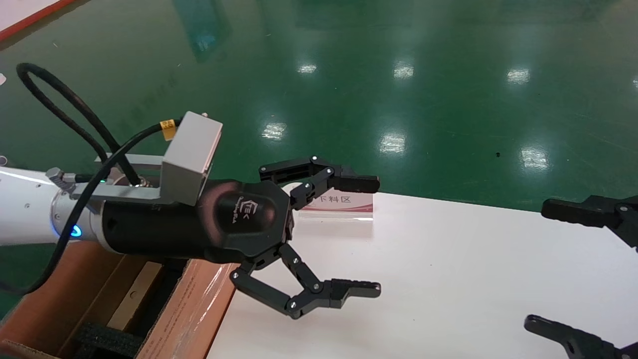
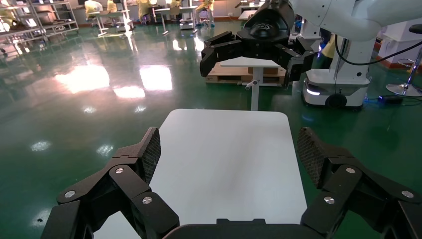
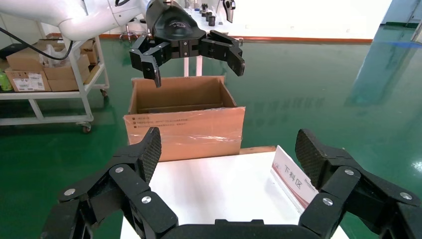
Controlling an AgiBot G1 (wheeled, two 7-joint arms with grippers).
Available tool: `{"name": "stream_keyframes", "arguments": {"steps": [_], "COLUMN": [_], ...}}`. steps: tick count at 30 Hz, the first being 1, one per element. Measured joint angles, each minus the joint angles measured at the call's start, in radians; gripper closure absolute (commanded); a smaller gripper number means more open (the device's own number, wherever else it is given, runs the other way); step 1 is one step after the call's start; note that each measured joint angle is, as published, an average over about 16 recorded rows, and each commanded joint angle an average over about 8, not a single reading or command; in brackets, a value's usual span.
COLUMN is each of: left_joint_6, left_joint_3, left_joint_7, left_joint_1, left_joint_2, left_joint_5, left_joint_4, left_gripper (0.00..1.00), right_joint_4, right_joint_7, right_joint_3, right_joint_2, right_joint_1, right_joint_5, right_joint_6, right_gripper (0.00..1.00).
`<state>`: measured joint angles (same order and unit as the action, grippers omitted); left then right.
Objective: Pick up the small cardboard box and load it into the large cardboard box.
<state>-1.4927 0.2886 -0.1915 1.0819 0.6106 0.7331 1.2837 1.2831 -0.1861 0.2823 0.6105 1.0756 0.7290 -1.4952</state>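
The large cardboard box point(image 1: 189, 304) stands open at the table's left end, with glossy tape on its near flap and black foam point(image 1: 107, 341) inside. It also shows in the right wrist view point(image 3: 184, 129). The small cardboard box is not clearly in view. A pale tan flat piece point(image 1: 134, 294) lies inside the large box, partly under my left arm, and I cannot tell what it is. My left gripper point(image 1: 374, 235) is open and empty, hovering over the white table point(image 1: 448, 279) just right of the large box. My right gripper point(image 1: 541, 264) is open and empty at the table's right end.
A small white sign with red trim point(image 1: 339, 204) stands at the table's far edge behind my left gripper; it also shows in the right wrist view point(image 3: 293, 179). Green floor surrounds the table. A shelf cart with boxes point(image 3: 45, 74) stands farther off.
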Motion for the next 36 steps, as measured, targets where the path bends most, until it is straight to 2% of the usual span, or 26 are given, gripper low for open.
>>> {"name": "stream_keyframes", "arguments": {"steps": [36], "left_joint_6": [-0.003], "left_joint_3": [-0.010], "left_joint_7": [0.004], "left_joint_1": [-0.009], "left_joint_2": [0.000], "left_joint_5": [-0.003], "left_joint_4": [0.000], "left_gripper": [0.00], "right_joint_4": [0.000], "right_joint_7": [0.000], "right_joint_3": [0.001], "right_joint_2": [0.000], "right_joint_1": [0.000], "right_joint_5": [0.000], "right_joint_6": [0.001], "right_gripper": [0.00]}}
